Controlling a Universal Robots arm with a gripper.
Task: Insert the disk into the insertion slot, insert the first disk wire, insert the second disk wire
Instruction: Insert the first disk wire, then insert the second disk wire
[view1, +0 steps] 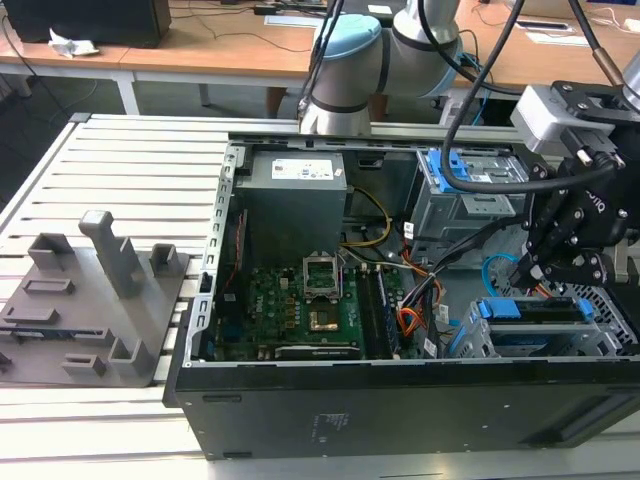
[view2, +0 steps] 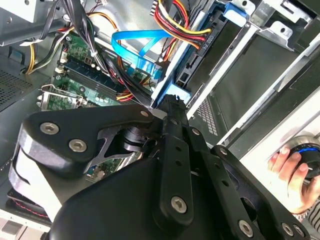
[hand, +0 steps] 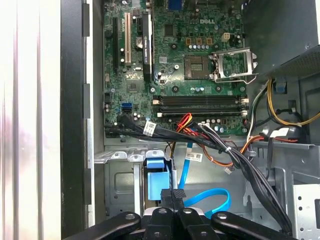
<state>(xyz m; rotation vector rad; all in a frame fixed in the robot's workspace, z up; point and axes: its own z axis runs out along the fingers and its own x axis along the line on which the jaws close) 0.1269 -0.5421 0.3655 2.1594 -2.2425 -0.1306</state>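
Exterior view is showing the disk (view1: 530, 310) lying in the insertion slot (view1: 612, 318), near in the case (view1: 350, 420) on the exterior view's right. The pincer (hand: 172, 193), closed narrow with nothing between its tips, is pressing at the disk's blue carrier end, seemingly to seat it fully, while the second disk wire (hand: 212, 197) is curling loose just beside.

The gripper (hand: 173, 194) has its black jaws pressed together, their tips right at the blue carrier end of the disk (hand: 157, 180). The disk sits in the grey metal insertion slot (hand: 121, 184). Just beside the jaws, the light blue second disk wire (hand: 207, 194) curls in a loop. A black cable bundle (hand: 200, 140) crosses farther off, in front of the green motherboard (hand: 165, 60) with its open processor socket (hand: 232, 65).
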